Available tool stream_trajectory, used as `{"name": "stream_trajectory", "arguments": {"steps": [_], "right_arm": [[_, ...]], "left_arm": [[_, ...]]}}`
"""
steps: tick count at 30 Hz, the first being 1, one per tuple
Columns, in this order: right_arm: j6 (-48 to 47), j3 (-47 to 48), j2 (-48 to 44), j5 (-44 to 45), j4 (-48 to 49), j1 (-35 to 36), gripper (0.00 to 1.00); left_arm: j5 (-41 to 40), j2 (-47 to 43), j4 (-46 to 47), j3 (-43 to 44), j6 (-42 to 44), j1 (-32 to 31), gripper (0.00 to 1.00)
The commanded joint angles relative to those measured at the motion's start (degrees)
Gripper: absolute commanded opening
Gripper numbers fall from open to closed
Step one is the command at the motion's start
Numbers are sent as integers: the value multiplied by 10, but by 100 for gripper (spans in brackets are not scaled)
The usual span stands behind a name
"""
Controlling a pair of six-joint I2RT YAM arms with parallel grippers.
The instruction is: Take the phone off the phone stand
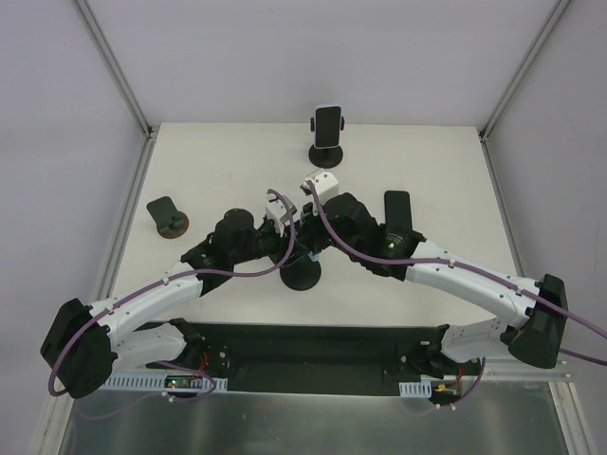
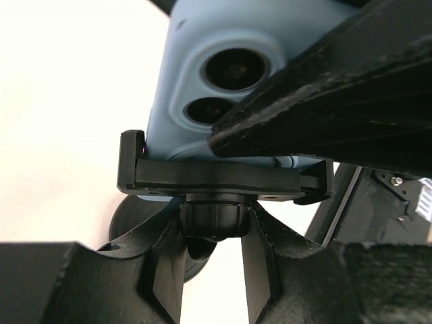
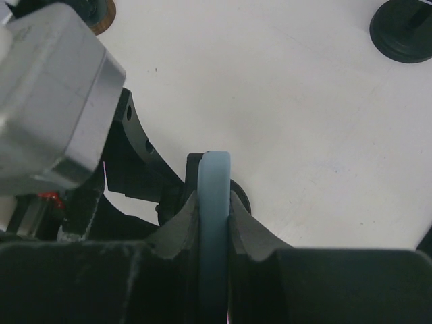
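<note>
The phone (image 2: 202, 101), in a light blue case with two camera lenses, sits in the black clamp (image 2: 202, 179) of the phone stand, whose round base (image 1: 303, 277) is at the table's middle. My left gripper (image 2: 214, 229) is shut on the stand's neck knob just under the clamp. My right gripper (image 3: 214, 216) is shut on the phone's light blue edge (image 3: 214, 179) from above. In the top view both grippers, left (image 1: 285, 237) and right (image 1: 305, 223), meet over the stand and hide the phone.
A second stand holding a phone (image 1: 327, 128) is at the back centre. A dark phone (image 1: 396, 210) lies flat right of my right wrist. A small stand with a brown base (image 1: 167, 218) sits at the left. A black round base (image 3: 405, 34) shows in the right wrist view.
</note>
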Motion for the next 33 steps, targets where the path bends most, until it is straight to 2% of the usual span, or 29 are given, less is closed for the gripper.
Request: {"name": "stream_trajectory", "arguments": {"steps": [1, 5, 10, 12, 15, 21, 26, 33], "right_arm": [[27, -14, -34, -30, -182, 29, 1], [46, -46, -48, -35, -209, 30, 1], [61, -57, -63, -2, -206, 28, 1], [63, -57, -83, 7, -196, 7, 1], [61, -56, -117, 27, -141, -27, 1], [55, -54, -141, 23, -41, -39, 1], [41, -47, -124, 16, -19, -39, 1], [36, -21, -81, -25, -10, -39, 1]], "left_arm": [[-123, -10, -16, 16, -83, 96, 0], [-144, -13, -44, 29, -89, 111, 0], [-118, -6, -46, 34, -92, 116, 0], [-101, -4, -35, 32, -90, 116, 0], [-88, -7, -30, 28, -90, 116, 0], [-85, -1, -32, 30, -94, 116, 0], [-63, 8, -29, 33, -88, 116, 0], [8, 3, 16, 23, -53, 111, 0]]}}
